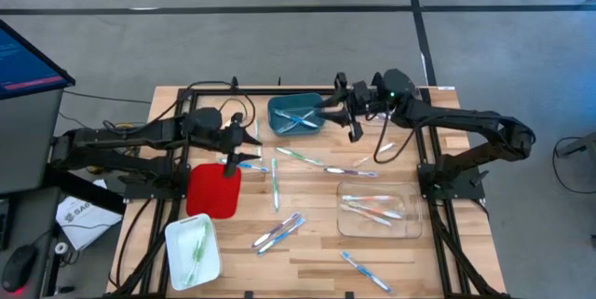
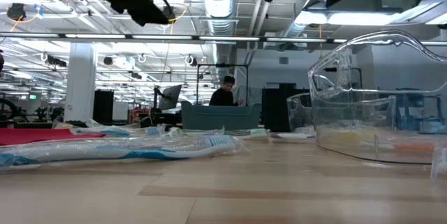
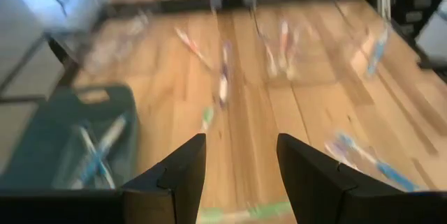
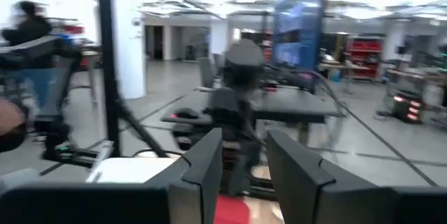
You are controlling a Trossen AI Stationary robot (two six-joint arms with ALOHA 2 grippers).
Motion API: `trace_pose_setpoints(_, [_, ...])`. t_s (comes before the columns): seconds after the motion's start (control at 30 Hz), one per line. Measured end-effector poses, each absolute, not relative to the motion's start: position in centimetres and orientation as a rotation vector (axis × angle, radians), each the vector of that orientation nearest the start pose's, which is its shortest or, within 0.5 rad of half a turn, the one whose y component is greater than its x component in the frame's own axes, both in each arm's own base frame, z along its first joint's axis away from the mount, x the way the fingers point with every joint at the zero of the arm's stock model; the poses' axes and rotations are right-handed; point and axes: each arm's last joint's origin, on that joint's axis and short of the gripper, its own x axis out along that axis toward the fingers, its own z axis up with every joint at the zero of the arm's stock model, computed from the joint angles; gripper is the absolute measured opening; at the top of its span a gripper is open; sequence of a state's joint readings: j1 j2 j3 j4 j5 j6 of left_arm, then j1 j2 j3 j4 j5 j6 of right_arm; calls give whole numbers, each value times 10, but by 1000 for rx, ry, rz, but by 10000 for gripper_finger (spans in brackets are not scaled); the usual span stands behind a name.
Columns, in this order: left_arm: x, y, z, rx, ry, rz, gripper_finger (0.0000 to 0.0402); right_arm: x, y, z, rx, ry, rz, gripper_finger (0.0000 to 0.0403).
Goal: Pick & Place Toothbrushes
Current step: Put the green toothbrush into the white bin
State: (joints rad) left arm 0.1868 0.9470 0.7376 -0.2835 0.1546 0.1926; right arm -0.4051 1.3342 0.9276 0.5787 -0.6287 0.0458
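Left gripper point(image 1: 247, 141) hangs with its fingers partly open and nothing between them, above the near edge of the red tray point(image 1: 214, 190) at the table's nine o'clock. It points toward three o'clock, across the loose toothbrushes point(image 1: 300, 156).

The right gripper point(image 1: 343, 113) hovers at twelve o'clock, just beside the teal bin point(image 1: 296, 115). Its fingers are parted by a narrow gap and carry nothing, and it faces nine o'clock toward the other arm.

The bins seem to serve a sort by colour:
- Blue-and-white brushes lie crossed inside the teal bin.
- Light green ones lie in the white tray point(image 1: 193, 250) at seven o'clock.
- Orange-red and pink ones lie in the clear tray point(image 1: 377, 210) at four o'clock.

Many brushes remain scattered flat on the wooden table point(image 1: 307, 252). They lie between the trays at the centre, with a pair point(image 1: 277, 232) toward six o'clock and one blue brush point(image 1: 365, 271) near five o'clock. Each arm appears stationed by the bins on its own side, so either could take a nearby stick without crossing the other.

The job looks partly done. Thin, flat sticks will likely demand a low, well-centred pinch.
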Motion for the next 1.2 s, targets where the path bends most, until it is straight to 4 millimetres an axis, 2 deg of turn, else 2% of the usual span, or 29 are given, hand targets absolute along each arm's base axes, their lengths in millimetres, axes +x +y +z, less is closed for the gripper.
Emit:
trace_pose_setpoints(0.17, [198, 26, 272, 59, 616, -20, 173, 281, -94, 337, -56, -176, 258, 108])
trace_pose_setpoints(0.4, [191, 20, 271, 93, 796, 37, 173, 281, -93, 339, -32, -186, 263, 108])
trace_pose_setpoints(0.57, [194, 18, 268, 77, 832, 37, 173, 281, -92, 339, 47, -175, 271, 108])
trace_pose_setpoints(0.9, [213, 17, 245, 105, 957, 6, 173, 282, -83, 341, 48, -182, 301, 108])
trace_pose_setpoints(1.2, [213, 18, 243, 122, 981, 31, 173, 284, -78, 341, 49, -181, 319, 108])
